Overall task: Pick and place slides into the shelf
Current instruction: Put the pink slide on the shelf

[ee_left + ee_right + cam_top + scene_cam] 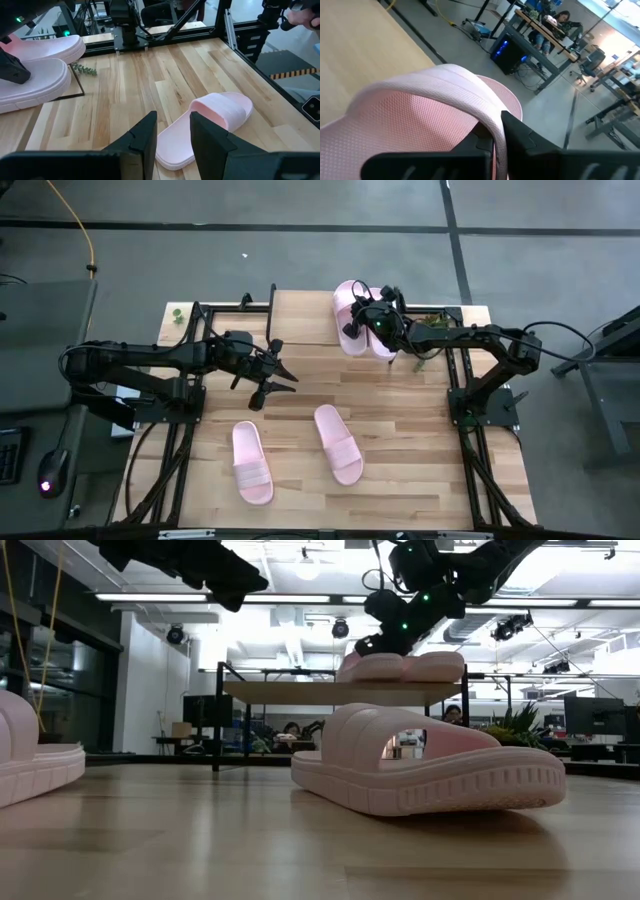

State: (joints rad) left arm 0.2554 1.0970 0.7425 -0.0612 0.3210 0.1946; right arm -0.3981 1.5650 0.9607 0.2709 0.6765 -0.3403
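The right gripper (pixel 372 320) had its jaws clamped on a slide's strap (pixel 445 87) over the shelf (pixel 340 692) to set it down, while the left gripper (pixel 272 380) waited, jaws apart, near 2 slides (pixel 338 442) on the table (pixel 400 440).

I see both of my arms as matte black jointed links trailing thin black cables, the left gripper (pixel 171 134) ending in two flat, angular, blade-like dark fingers and the right gripper (pixel 496 131) in the same black wedges, with small green lights glowing on its wrist.
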